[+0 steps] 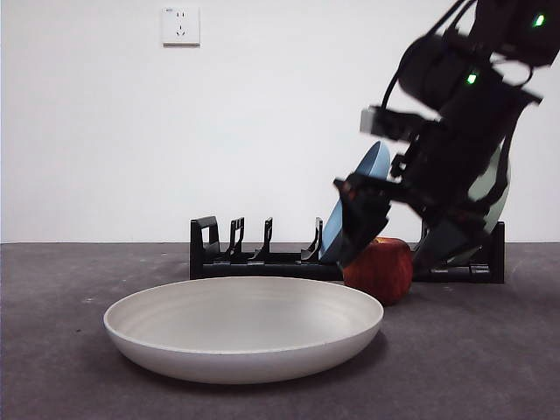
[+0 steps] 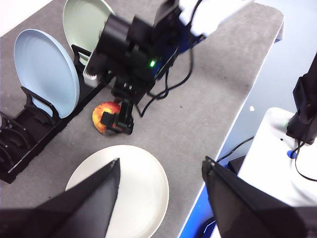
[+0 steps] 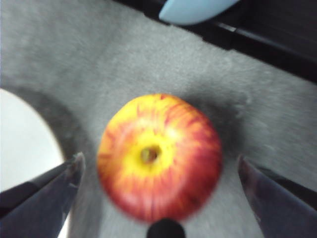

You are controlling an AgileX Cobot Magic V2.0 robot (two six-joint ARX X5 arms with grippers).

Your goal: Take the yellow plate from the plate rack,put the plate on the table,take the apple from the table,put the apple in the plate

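While our right hand (image 3: pixel 158 198) hangs spread wide over the red apple (image 3: pixel 159 156), gripping nothing, the fruit sits on the worktop (image 1: pixel 490 350) between the yellow plate (image 1: pixel 243 328) and the plate rack (image 1: pixel 262 261). We judge two risks: a jaw nudging the round apple so it rolls, or clipping the blue plate (image 1: pixel 357 197). Our left hand (image 2: pixel 161 198) waits open, high above.

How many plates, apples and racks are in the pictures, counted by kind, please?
Plates: 3 – the yellow plate on the table, the blue plate and the sage-green plate in the rack.
Apples: 1 – the apple, on the table between the open jaws of the right gripper.
Racks: 1 – the plate rack.
Total: 5
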